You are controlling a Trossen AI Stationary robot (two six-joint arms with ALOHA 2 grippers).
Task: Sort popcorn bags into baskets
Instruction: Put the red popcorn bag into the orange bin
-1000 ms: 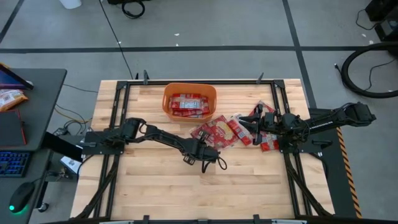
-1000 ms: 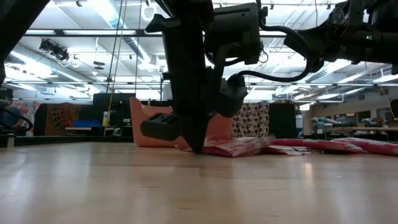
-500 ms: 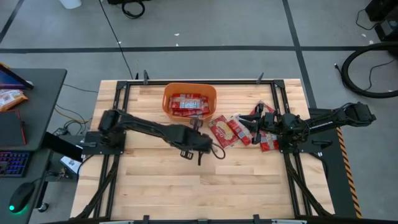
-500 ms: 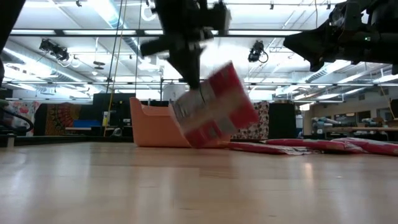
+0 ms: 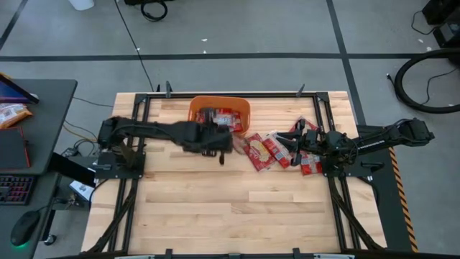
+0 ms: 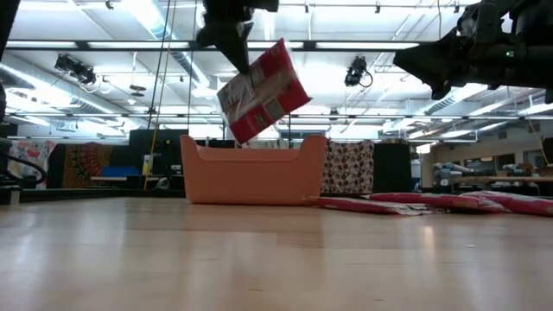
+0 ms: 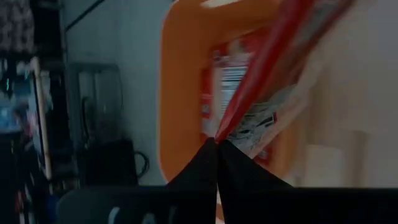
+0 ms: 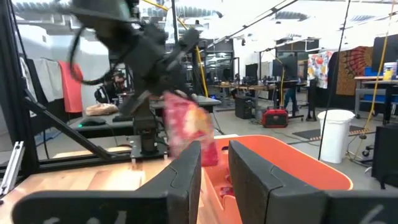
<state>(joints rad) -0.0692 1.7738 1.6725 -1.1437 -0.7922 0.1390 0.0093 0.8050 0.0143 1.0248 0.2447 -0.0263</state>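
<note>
My left gripper (image 5: 224, 141) is shut on one red popcorn bag (image 6: 263, 91), which hangs in the air by the near right side of the orange tub (image 5: 219, 115). The tub (image 6: 251, 171) stands on the table and holds several red packets (image 7: 219, 93). More red packets (image 5: 266, 152) lie flat on the wood to the tub's right. My right gripper (image 8: 214, 168) is open and hovers over those loose packets (image 5: 310, 162), facing the tub (image 8: 292, 165). My left gripper (image 7: 216, 148) pinches the red bag between its two fingers at one edge (image 7: 233, 124), coming at it from above. The bag is lifted clear and hangs tilted below the fingers (image 6: 226, 39), above the tub's rim height.
A black metal frame (image 5: 316, 97) runs round the table top. The near half of the table is bare wood (image 5: 230, 208). A desk with a keyboard (image 5: 14, 188) stands left of the table, and cables lie on the floor beyond.
My left gripper, shut on the bag throughout, has risen from the table and moved toward the far edge and left, up to the tub. The bag lay on the packet pile, was lifted clear, and now hangs higher beside the tub.
</note>
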